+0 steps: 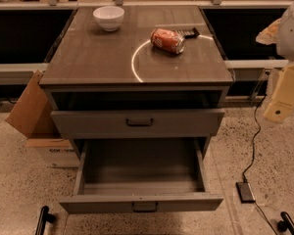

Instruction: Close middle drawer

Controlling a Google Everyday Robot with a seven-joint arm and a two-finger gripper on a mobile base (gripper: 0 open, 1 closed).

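The middle drawer (142,202) is pulled far out of the grey-brown cabinet (88,58) and is empty. Its small dark bar handle (144,207) sits in the centre of its front, near the bottom of the view. Above it, the taller-fronted top drawer (137,123) with the wider handle stands slightly out. The lowest drawer is hidden under the open one. My gripper (280,104), on a cream-coloured arm, is at the right edge of the view. It is higher than the cabinet top and well clear of the cabinet, touching nothing.
On the cabinet top are a white bowl (109,17), an orange can on its side (167,40) and a small black object (188,33). A cardboard box (32,114) stands left of the cabinet. A cable and black adapter (246,191) lie on the floor at the right.
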